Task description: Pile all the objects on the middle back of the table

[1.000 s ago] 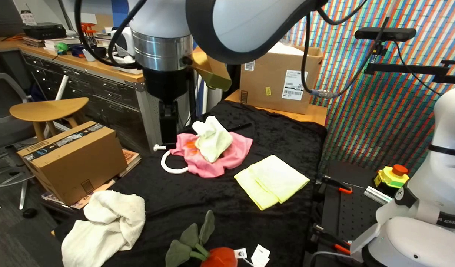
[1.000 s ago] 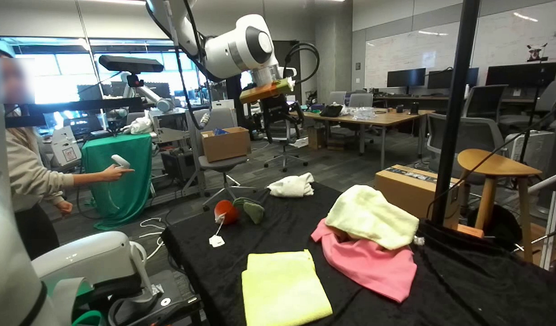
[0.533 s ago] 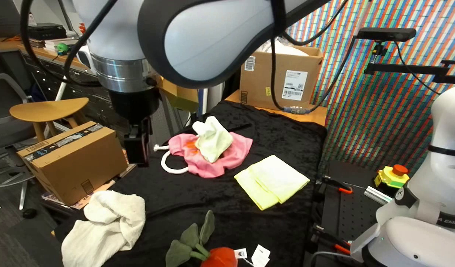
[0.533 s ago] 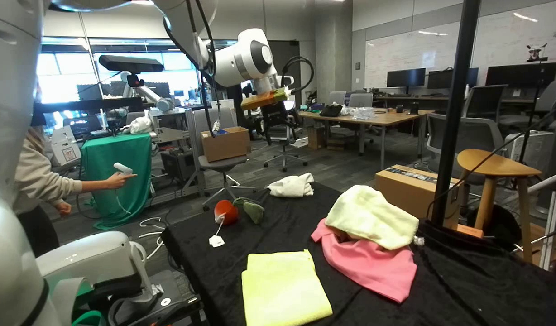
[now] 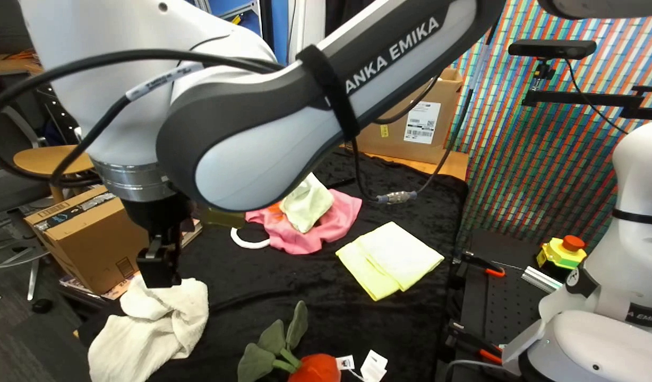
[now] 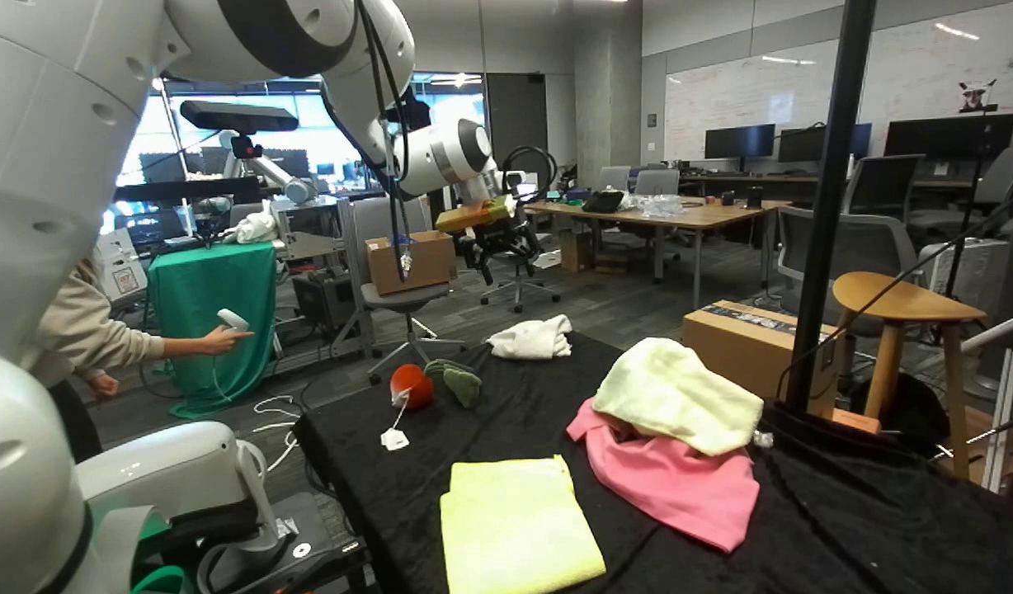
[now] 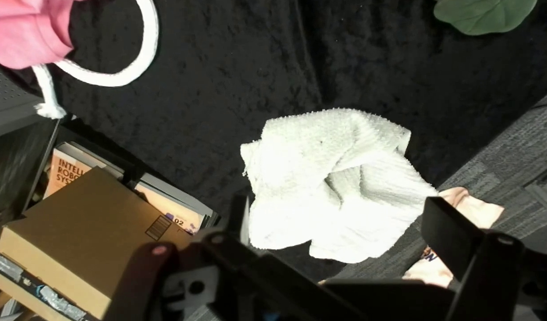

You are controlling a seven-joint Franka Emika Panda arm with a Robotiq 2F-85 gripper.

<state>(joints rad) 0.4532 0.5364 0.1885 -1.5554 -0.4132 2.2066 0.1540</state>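
In an exterior view we saw a taped cardboard box at the left, sitting on books beyond the edge of the black-draped tabletop. A crumpled white towel lay at the tabletop's near left. Above it, apart from the cloth, hung the claw, and in the wrist view we could tell that its two fingers stood well apart. Farther off, toward the middle, we had pink fabric with a white rope looping out at its left, and a pale green cloth rested in a heap on top of it; the robot arm hid part of both there. At the near middle we found a red plush vegetable, its green leaves to the left and its white tags to the right. A folded yellow cloth lay flat to the right, near the pink fabric but apart from it. Past the tabletop's right edge we noted a red button on a yellow housing, and at the near right the robot's white base.
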